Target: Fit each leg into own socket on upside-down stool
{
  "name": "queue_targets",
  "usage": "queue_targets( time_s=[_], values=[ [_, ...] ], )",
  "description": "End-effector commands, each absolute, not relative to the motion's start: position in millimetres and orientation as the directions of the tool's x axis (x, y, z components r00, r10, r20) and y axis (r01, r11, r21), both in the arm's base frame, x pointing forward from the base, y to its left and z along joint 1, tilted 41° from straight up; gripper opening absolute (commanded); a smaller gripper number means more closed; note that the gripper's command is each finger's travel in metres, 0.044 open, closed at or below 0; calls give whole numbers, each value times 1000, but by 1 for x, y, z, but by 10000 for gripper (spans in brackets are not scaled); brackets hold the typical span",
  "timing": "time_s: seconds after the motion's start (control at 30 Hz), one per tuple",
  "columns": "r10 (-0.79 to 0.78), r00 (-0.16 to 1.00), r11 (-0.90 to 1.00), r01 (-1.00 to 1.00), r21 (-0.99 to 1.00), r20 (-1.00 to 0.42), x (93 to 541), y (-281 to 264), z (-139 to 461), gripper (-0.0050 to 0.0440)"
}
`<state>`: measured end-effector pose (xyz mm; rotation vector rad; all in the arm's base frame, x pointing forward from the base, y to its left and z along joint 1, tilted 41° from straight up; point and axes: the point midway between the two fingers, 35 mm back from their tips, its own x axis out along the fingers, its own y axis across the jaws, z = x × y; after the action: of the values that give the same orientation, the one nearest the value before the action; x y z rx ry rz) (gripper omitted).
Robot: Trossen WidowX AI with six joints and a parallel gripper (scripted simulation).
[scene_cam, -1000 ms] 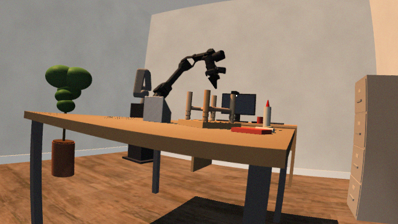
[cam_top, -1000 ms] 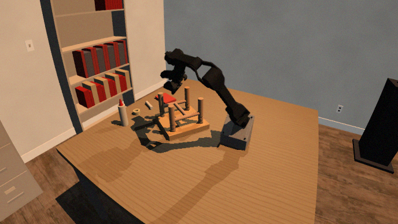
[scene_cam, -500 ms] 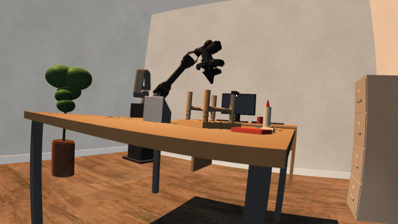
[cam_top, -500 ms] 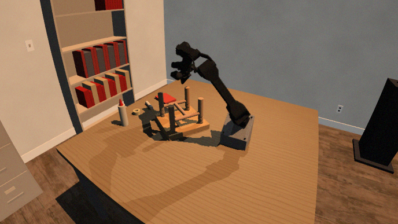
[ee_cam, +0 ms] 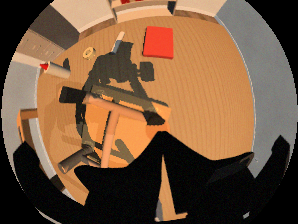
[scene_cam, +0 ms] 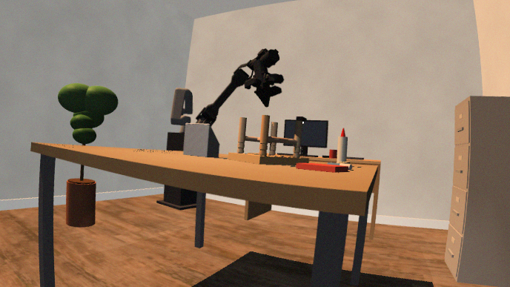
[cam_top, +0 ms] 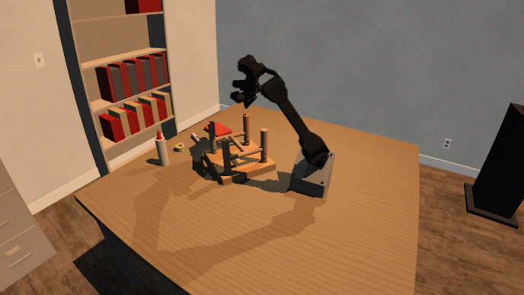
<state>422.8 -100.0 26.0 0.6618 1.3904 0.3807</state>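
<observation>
The stool [cam_top: 239, 152] lies upside down on the table with its square seat [cam_top: 247, 164] flat. Its four wooden legs [cam_top: 246, 128] stand upright in the seat, joined by crossbars. It also shows in the exterior view [scene_cam: 267, 139] and in the wrist view [ee_cam: 113, 123]. My gripper [cam_top: 247, 102] is shut and empty, raised well above the stool, clear of the leg tops. It also shows in the exterior view [scene_cam: 265, 99], and in the wrist view its dark fingers fill the lower part.
A red flat block [cam_top: 220, 127] lies behind the stool. A glue bottle [cam_top: 161, 148], a tape roll [cam_top: 178, 146] and a small peg [cam_top: 194, 137] sit to its left. The arm's grey base [cam_top: 311, 174] stands to the stool's right. A bookshelf [cam_top: 116, 59] stands beyond the table.
</observation>
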Motion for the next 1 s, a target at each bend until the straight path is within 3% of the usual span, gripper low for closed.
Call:
queue_targets(
  time_s=[0.0,0.97],
  values=[
    [618,146,761,139,634,-773,417,-87,13,0],
    [617,146,761,139,634,-773,416,-73,-4,0]
  ],
)
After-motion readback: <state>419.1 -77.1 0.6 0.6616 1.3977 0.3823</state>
